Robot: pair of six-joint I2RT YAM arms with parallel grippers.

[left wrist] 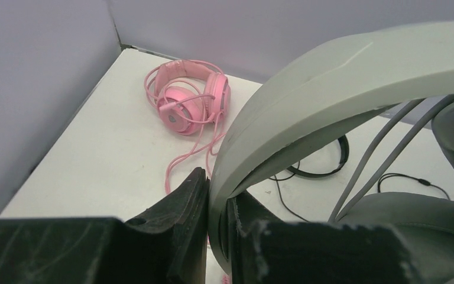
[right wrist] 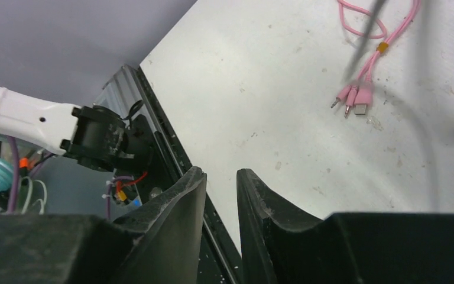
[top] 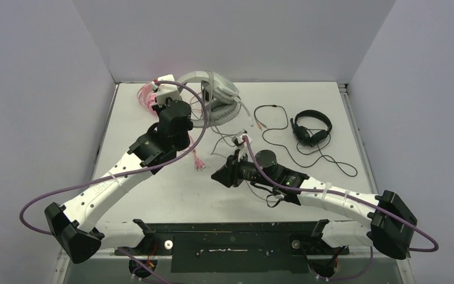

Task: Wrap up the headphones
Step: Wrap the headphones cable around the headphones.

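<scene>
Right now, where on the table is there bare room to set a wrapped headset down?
Bare: the near-centre stretch between the pink plugs and the base rail, and the far-right corner beyond the black headset. Crowded: the far-left, where the pink headset lies and the white-grey headset is held above the table.

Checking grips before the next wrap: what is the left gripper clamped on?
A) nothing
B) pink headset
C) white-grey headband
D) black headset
C: in the left wrist view the left gripper pinches the white-grey headband, while the pink headset lies apart, untouched.
</scene>
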